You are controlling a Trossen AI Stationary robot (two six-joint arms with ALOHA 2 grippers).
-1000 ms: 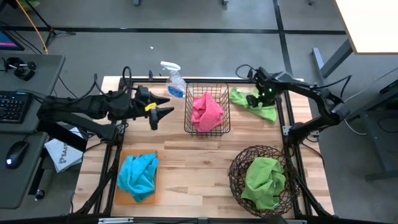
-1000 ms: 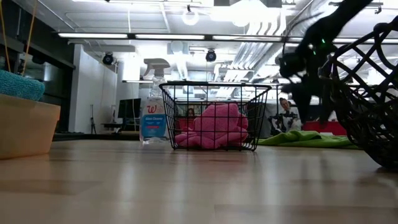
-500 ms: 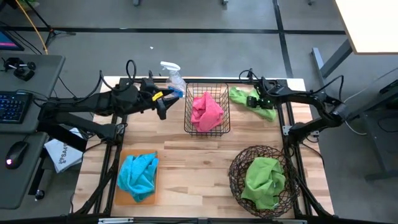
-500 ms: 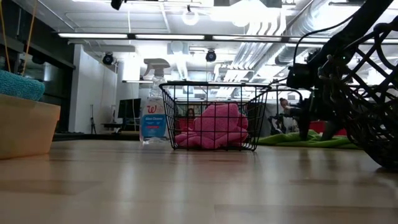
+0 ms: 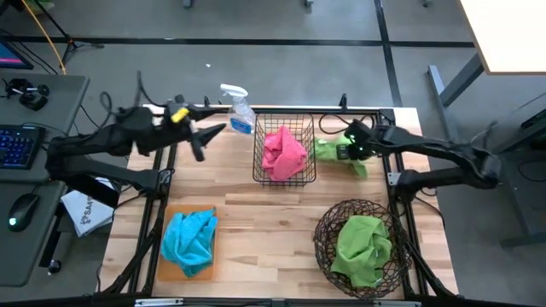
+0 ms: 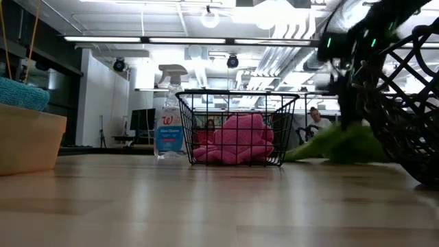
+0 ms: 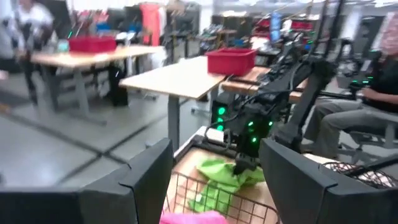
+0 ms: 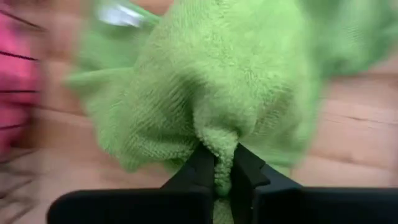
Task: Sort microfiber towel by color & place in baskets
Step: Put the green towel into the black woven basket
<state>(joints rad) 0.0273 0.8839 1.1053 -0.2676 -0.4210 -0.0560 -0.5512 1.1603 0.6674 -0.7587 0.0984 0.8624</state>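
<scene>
Towels: we count four: one pink towel (image 5: 284, 153), one blue towel (image 5: 190, 240), and two green ones.
Baskets: three. We've got the black wire basket (image 5: 284, 178) at about 12 o'clock on the table (image 5: 260, 222), the round twig basket (image 5: 324, 241) at roughly 4 o'clock, and the orange tray (image 5: 163, 261) at about 8 o'clock.
What's sorted: pink towel sits in the wire basket, blue towel lies on the tray, one green towel (image 5: 362, 246) fills the twig basket.
Loose green towel (image 5: 334, 152): on the wood at about 1 o'clock, just beside the wire basket's right side. In the low view it looks bunched up off the tabletop (image 6: 343, 146).
Right gripper (image 5: 347, 150): down on that loose green towel, fingers (image 8: 200, 168) pinched tight on a fold of it. We can see the cloth squeezed between them in the right wrist view.
Left gripper (image 5: 205, 141): hanging over the table's 11 o'clock area, fingers (image 7: 149, 177) spread wide, nothing in them.
Spray bottle (image 5: 238, 110): just one, standing at the far edge near 12 o'clock, close to the wire basket.
</scene>
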